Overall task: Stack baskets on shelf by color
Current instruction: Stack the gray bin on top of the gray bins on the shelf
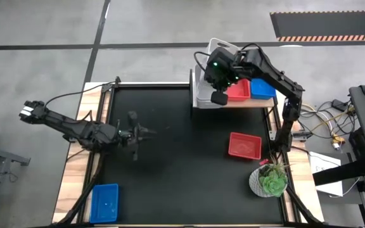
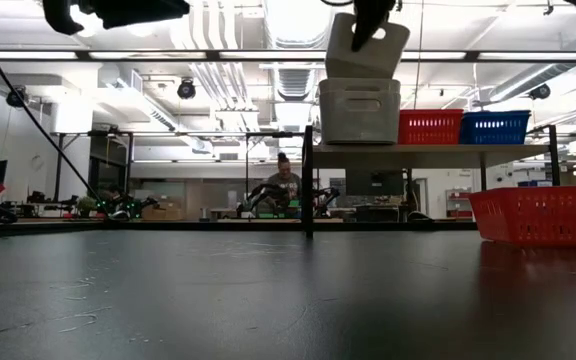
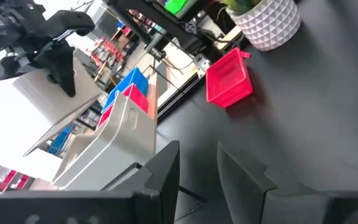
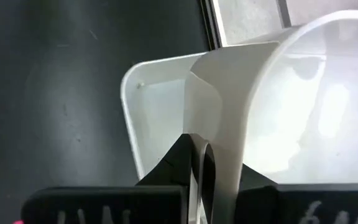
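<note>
Shelf (image 1: pixel 258 103) at upper centre-right of the high view is full across: white stack (image 2: pixel 359 110) at its left end, red basket (image 2: pixel 430 127) in the middle, blue basket (image 2: pixel 494 127) at the right, all just beside each other.

Right gripper (image 1: pixel 219 96) hangs over the white stack clamped on a tilted white basket (image 2: pixel 367 47), blocking approach from above there.

Table (image 1: pixel 170 190) centre and lower middle are open.

Obstacles:
- loose red basket (image 1: pixel 244 145), right of centre
- plant pot (image 1: pixel 268 179), lower right
- blue basket (image 1: pixel 104 203), lower left
- left arm (image 1: pixel 75 126), stretched across mid-left
</note>
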